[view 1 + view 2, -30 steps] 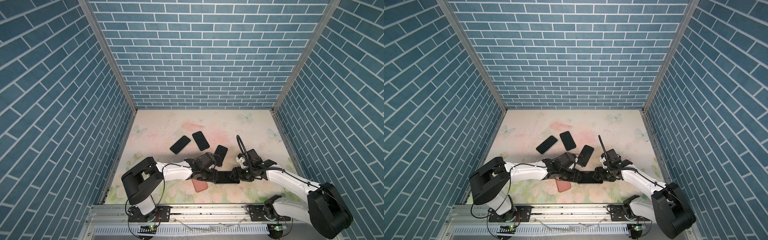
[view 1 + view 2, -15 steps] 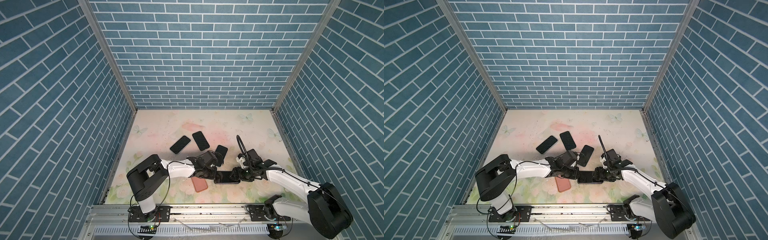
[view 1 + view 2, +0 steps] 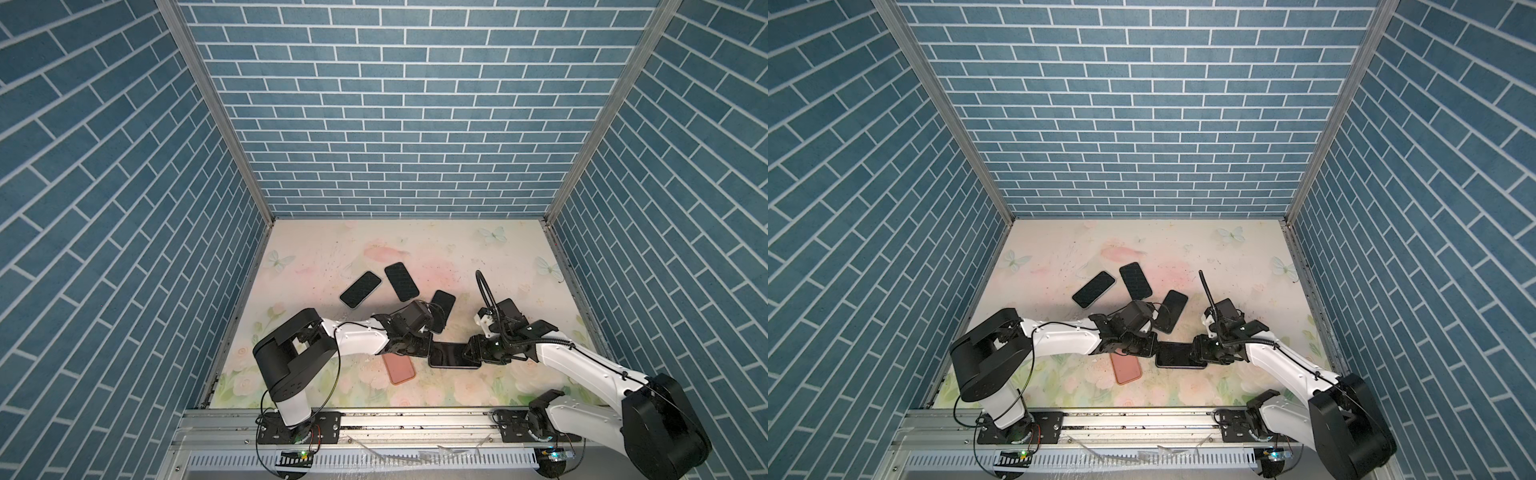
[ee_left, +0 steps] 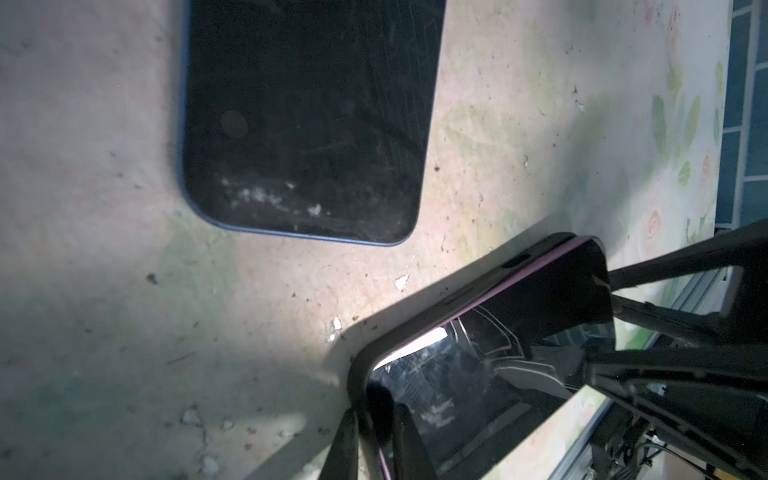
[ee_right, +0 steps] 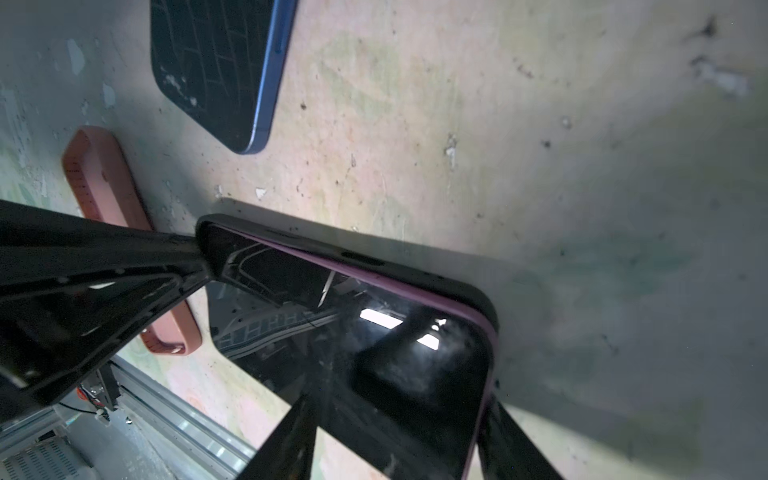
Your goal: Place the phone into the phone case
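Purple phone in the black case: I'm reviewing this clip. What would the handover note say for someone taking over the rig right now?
Grip: the left end effector is shut on one end corner of the black case. The right end effector has its jaws astride the opposite end; whether they clamp cannot be told.
Things: the purple phone lies partly in the black case toward the front of the table, between both arms. A pink case lies beside it and a blue-edged phone behind.
Done: phone is partly inside the case.
Left: its purple rim shows along one long side, so probably press that side home, then release.
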Controlling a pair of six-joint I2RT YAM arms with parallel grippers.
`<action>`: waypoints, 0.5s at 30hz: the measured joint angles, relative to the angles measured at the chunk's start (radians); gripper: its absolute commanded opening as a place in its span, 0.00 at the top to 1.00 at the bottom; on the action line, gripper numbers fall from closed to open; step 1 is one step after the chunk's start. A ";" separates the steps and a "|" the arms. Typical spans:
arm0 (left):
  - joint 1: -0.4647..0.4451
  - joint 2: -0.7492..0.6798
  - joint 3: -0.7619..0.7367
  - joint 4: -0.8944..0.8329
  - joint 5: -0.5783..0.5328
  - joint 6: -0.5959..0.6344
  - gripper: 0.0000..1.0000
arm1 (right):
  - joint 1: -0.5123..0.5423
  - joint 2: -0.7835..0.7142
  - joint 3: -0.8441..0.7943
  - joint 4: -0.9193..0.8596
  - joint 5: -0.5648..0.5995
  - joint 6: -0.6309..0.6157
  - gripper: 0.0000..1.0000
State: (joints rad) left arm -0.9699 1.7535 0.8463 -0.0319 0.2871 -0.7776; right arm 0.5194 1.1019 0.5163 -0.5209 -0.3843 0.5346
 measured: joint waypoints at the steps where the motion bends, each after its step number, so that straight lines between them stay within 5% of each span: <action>1: 0.002 0.002 0.000 0.003 0.004 0.000 0.84 | -0.002 -0.019 0.000 -0.005 0.000 0.002 0.45; 15: 0.010 0.003 -0.007 0.018 0.025 -0.014 0.83 | -0.016 -0.066 -0.042 0.029 -0.034 0.028 0.58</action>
State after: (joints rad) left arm -0.9604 1.7561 0.8391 -0.0143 0.3122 -0.7918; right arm 0.5030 1.0355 0.4744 -0.4919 -0.4183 0.5625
